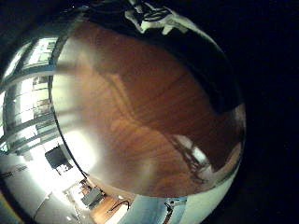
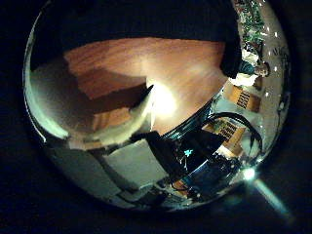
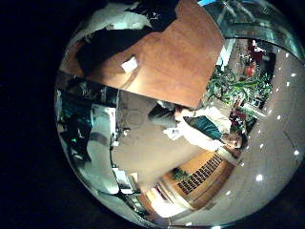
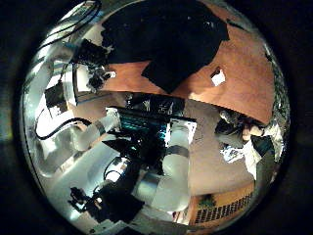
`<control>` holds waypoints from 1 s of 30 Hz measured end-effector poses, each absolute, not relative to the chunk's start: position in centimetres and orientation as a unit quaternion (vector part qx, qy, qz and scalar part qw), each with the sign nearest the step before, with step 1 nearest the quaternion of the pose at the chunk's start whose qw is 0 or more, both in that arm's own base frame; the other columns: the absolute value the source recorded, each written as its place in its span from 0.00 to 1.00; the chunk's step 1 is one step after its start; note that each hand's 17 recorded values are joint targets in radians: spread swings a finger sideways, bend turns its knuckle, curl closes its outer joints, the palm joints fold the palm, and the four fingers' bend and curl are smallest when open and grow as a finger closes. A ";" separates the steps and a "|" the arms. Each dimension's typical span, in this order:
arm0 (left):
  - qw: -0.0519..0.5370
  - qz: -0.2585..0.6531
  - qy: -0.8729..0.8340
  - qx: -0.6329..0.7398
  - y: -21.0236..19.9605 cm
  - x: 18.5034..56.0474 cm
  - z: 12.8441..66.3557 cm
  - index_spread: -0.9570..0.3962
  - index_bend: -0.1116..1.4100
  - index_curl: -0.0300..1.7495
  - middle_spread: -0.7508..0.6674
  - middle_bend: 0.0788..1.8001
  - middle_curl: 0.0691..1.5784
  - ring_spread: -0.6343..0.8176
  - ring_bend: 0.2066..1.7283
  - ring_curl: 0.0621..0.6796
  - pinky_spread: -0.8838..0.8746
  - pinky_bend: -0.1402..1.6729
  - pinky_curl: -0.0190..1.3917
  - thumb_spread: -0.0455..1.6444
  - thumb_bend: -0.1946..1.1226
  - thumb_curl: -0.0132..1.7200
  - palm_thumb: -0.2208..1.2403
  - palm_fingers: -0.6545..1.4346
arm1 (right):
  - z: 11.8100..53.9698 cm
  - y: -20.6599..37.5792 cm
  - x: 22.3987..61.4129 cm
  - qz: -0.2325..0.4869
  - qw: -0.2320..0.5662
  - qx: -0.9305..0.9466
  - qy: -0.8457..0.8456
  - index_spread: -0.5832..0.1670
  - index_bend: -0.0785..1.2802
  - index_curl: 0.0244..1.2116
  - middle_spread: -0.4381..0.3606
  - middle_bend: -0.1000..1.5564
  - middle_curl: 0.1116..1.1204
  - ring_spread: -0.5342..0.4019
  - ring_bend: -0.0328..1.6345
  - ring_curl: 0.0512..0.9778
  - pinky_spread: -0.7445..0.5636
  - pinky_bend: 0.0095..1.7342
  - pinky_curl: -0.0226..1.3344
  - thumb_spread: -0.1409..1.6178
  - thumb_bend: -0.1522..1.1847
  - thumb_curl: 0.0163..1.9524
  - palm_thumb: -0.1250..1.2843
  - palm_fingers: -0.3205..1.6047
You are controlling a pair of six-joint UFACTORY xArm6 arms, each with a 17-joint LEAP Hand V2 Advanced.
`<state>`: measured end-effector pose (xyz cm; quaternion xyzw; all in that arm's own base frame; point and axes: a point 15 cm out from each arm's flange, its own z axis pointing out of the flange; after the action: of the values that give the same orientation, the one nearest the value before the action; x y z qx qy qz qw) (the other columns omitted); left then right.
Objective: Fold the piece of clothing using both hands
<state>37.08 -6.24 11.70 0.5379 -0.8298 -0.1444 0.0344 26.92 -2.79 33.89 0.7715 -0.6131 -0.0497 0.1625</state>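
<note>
In the right thumb side palm view a dark garment [image 4: 171, 39] lies spread flat on the table [image 4: 245, 73], far from that palm. My left hand [image 4: 93, 57] hangs beside the garment's edge. The right little finger side palm view shows part of the garment [image 3: 105, 48] on the table. The left little finger side palm view shows bare table top [image 1: 140, 103] close below, with the garment's edge [image 1: 220, 79] at its side. My left hand's fingers [image 2: 132, 156] are relaxed and hold nothing. My right hand [image 4: 161, 147] is high above the table, fingers relaxed, away from the cloth.
A small white tag [image 4: 217, 76] lies on the table beside the garment; it also shows in the right little finger side palm view [image 3: 129, 64]. The table's edge [image 3: 181, 100] runs near it.
</note>
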 end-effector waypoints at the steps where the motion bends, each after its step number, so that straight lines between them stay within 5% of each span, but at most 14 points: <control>1: 0.035 -0.145 -0.830 0.538 -6.2 37.1 11.8 0.58 0.22 0.23 0.38 0.39 0.35 0.23 0.54 0.44 0.38 0.39 0.27 0.66 0.14 0.20 0.46 0.79 | 33.8 -2.8 26.9 -0.050 0.163 0.771 -0.613 0.31 0.17 0.22 0.55 0.23 0.24 0.59 0.48 0.17 0.87 0.49 0.12 0.67 0.10 0.12 0.11 0.26; 8: 0.033 -0.155 -0.828 0.538 -5.8 36.9 12.7 0.42 0.33 0.32 0.25 0.43 0.46 0.14 0.67 0.65 0.21 0.60 0.39 0.67 0.18 0.23 0.61 0.86 | 33.8 -2.7 26.8 -0.054 0.163 0.771 -0.613 0.31 0.17 0.22 0.55 0.23 0.24 0.59 0.48 0.17 0.87 0.49 0.12 0.67 0.10 0.12 0.11 0.26; 15: 0.023 -0.164 -0.830 0.533 -5.3 37.7 14.6 0.31 0.47 0.43 0.18 0.49 0.55 0.13 0.75 0.75 0.18 0.73 0.47 0.66 0.17 0.28 0.69 0.86 | 34.0 -2.6 26.8 -0.052 0.159 0.773 -0.612 0.31 0.18 0.22 0.53 0.23 0.24 0.58 0.48 0.17 0.87 0.48 0.11 0.67 0.10 0.12 0.10 0.27; 22: 0.034 -0.180 -0.835 0.518 -6.8 37.5 17.5 0.24 0.52 0.52 0.15 0.53 0.60 0.14 0.80 0.80 0.19 0.77 0.50 0.65 0.14 0.32 0.70 0.84 | 33.0 -2.0 27.2 -0.064 0.160 0.776 -0.607 0.29 0.17 0.22 0.52 0.24 0.24 0.55 0.49 0.17 0.85 0.47 0.11 0.69 0.11 0.13 0.17 0.28; 30: 0.056 -0.191 -0.833 0.516 -8.8 37.9 21.5 0.20 0.49 0.60 0.14 0.54 0.63 0.15 0.81 0.81 0.19 0.79 0.50 0.65 0.14 0.34 0.70 0.82 | 26.7 1.6 27.8 -0.104 0.155 0.798 -0.573 0.26 0.19 0.22 0.47 0.26 0.26 0.48 0.51 0.18 0.79 0.44 0.09 0.72 0.11 0.14 0.28 0.31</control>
<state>37.92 -8.82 21.49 0.5162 -0.8330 -0.1910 0.0563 27.78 1.60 26.70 0.7981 -0.5728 -0.1042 0.1552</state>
